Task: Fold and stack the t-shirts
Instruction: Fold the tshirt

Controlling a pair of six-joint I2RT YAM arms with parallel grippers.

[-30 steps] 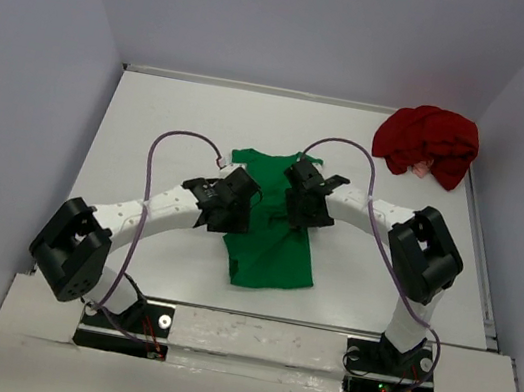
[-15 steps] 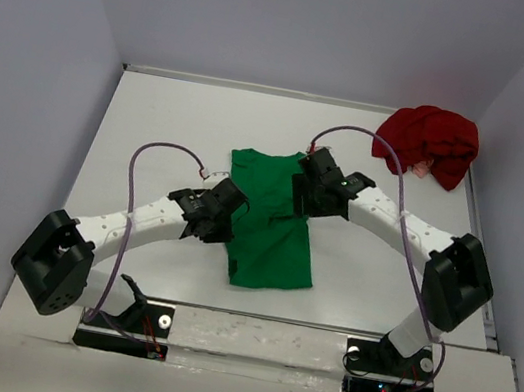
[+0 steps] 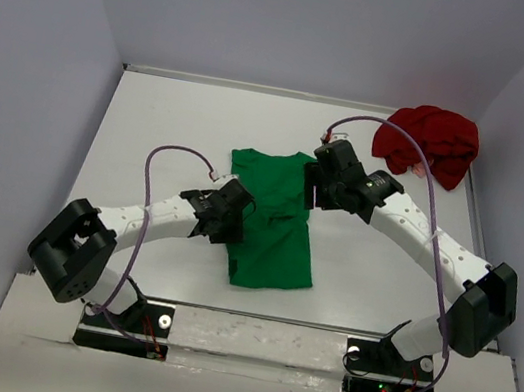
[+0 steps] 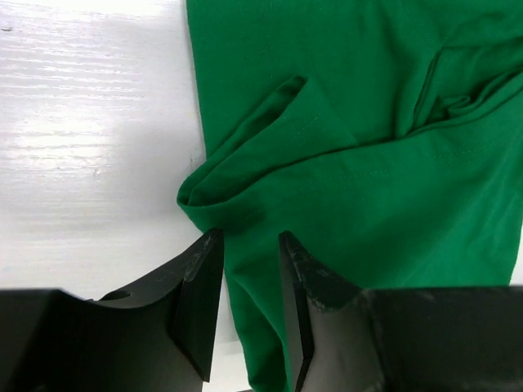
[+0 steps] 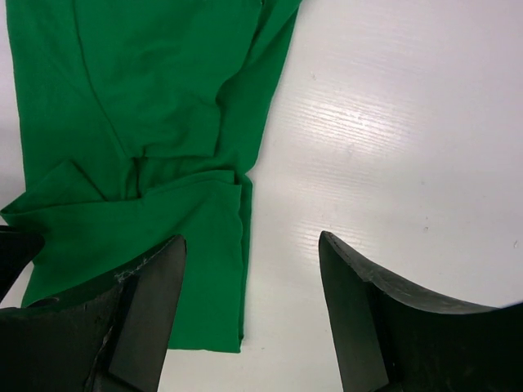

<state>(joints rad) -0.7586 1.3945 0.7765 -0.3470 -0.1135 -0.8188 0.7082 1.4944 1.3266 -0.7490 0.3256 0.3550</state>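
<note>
Left wrist view: soft, creased bright green cloth t-shirt [image 4: 368,163], folded oblong; left gripper [image 4: 249,237], jaws slightly apart; right gripper [image 5: 250,238], jaws spread wide, has risen.

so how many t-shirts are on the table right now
2. The green t-shirt lies partly folded in the middle; the dark red t-shirt sits bunched in the far right corner. No others visible.

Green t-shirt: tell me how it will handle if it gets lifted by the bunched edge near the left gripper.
Likely floppy: the green t-shirt lies in soft folds with a rumpled bulge at the left gripper, so it should sag and drape. Probably light: thin cloth lying flat on the table. Pushed, it would likely wrinkle rather than slide whole.
</note>
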